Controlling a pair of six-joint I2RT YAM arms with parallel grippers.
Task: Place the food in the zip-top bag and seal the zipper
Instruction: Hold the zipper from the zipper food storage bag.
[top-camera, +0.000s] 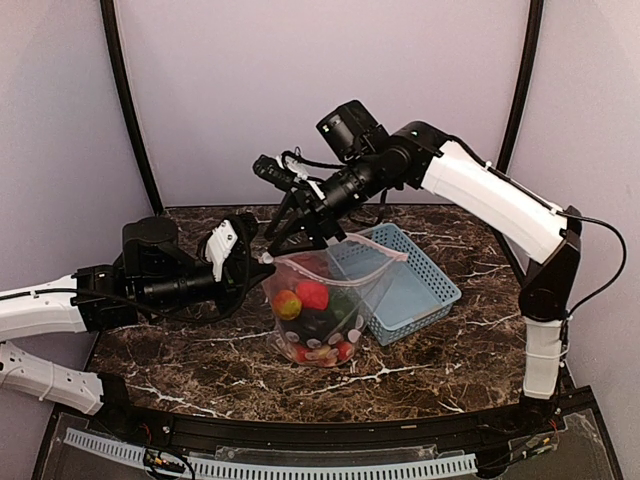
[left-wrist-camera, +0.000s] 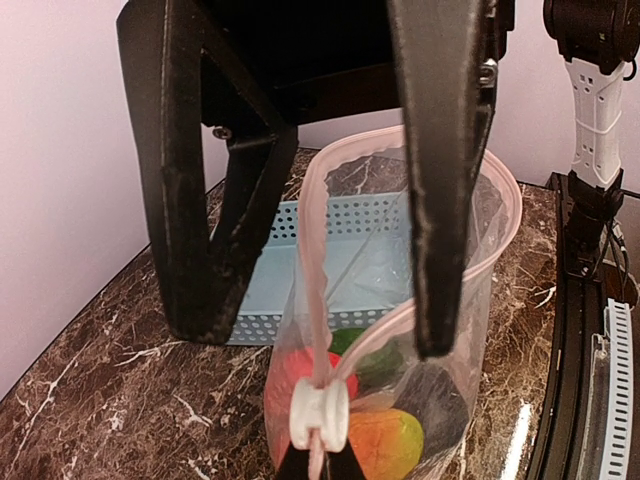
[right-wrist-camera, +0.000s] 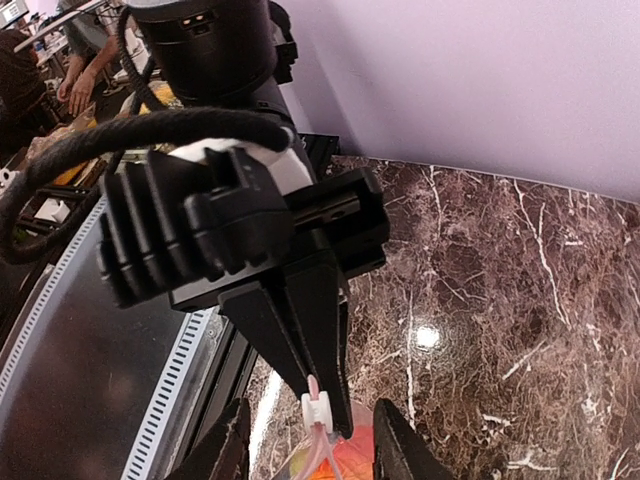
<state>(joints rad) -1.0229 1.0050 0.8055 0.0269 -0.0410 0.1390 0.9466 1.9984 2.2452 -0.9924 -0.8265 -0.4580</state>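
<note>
Marble table (top-camera: 440, 360): bag (top-camera: 330, 290) upright, food (top-camera: 312, 297) inside, mouth agape. The left gripper (right-wrist-camera: 325, 400) clamps the zipper (left-wrist-camera: 312, 250) beside its slider (left-wrist-camera: 320, 415). The right gripper (right-wrist-camera: 310, 445), jaws part-open, straddles that slider. Strip runs toward the basket (top-camera: 420, 290).

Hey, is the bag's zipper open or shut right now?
Open: the zipper bows into a wide loop, its two pink sides well apart, with the white slider at one end.

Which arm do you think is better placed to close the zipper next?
Right: the right tool, open, straddles the white plastic slider, while the left tool is shut on the clear dotted bag's pink zipper.
</note>
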